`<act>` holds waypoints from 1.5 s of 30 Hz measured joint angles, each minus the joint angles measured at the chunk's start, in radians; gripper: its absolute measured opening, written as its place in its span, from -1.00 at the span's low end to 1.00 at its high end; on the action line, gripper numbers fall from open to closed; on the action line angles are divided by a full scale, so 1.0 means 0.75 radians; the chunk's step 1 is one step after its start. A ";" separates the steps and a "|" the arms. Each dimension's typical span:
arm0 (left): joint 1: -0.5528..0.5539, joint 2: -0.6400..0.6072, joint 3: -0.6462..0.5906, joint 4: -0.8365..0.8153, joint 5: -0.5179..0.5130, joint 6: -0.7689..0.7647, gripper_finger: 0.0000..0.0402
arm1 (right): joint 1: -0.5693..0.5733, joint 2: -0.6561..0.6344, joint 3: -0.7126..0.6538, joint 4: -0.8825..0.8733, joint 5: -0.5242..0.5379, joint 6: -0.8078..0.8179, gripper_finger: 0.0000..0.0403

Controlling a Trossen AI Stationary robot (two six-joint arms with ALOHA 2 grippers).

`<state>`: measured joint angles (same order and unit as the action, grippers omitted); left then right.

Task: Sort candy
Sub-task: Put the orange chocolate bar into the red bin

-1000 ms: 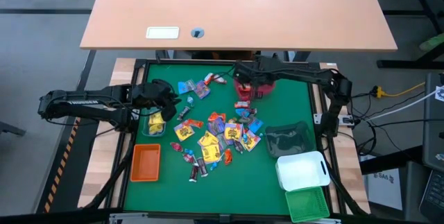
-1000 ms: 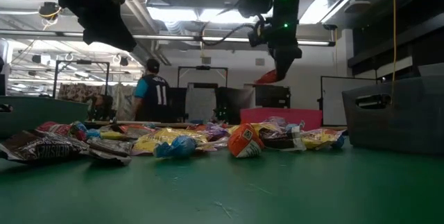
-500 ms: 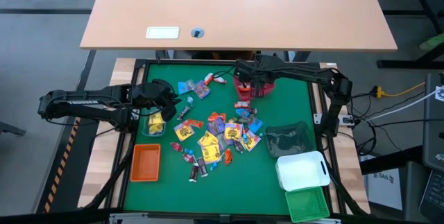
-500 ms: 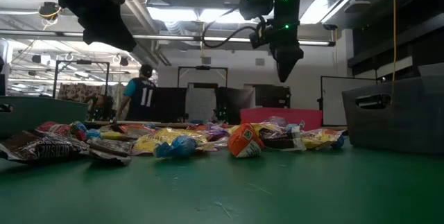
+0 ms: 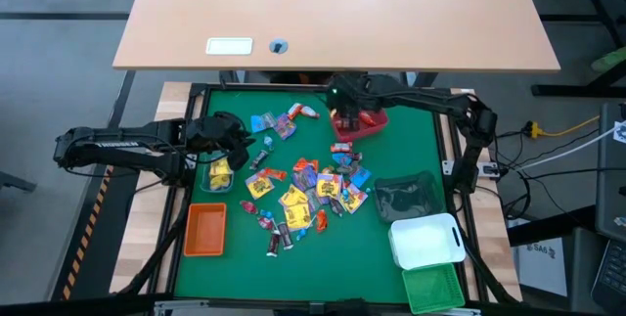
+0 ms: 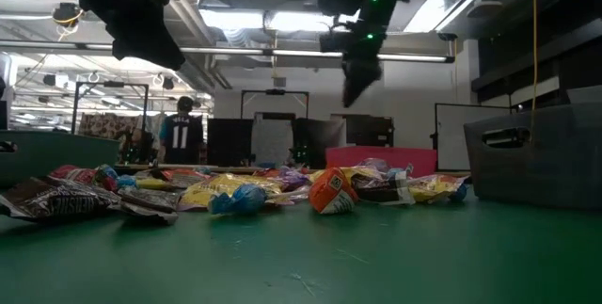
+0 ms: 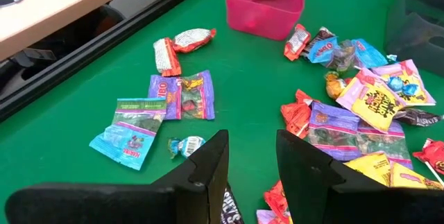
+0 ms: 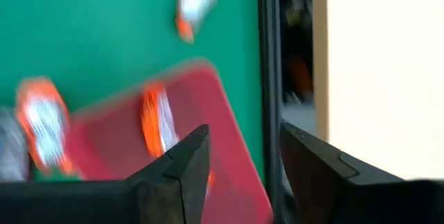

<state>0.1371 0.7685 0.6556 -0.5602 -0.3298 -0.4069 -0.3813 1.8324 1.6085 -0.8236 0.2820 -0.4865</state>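
- My right gripper (image 5: 344, 101) hangs with jaws apart and empty over the red bin (image 5: 360, 123) near the table's far edge; swinging away low could clip its rim.
- My left gripper (image 7: 251, 156) waits open at the left edge, holding nothing.
- The candy (image 5: 305, 191) lies heaped mid-table; overlapping wrappers risk a double pick.
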 joint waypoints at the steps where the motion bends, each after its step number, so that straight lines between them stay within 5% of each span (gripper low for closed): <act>1: 0.000 0.000 0.000 0.000 0.000 0.000 -0.45 | -0.007 0.000 0.000 0.056 -0.067 0.010 -0.14; 4: 0.000 0.000 0.000 0.000 0.000 0.000 -0.45 | -0.020 0.000 0.000 0.227 -0.229 0.061 -0.14; 12: 0.000 0.000 0.000 -0.001 0.000 0.000 -0.45 | -0.015 0.000 0.000 0.573 -0.377 0.159 -0.14; 45: 0.000 0.000 0.000 0.000 0.001 0.000 -0.45 | -0.055 0.436 0.000 0.759 -0.306 0.229 -0.14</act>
<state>0.1370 0.7685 0.6556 -0.5602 -0.3290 -0.4072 -0.4225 2.1592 1.6085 -0.2543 0.0528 -0.3145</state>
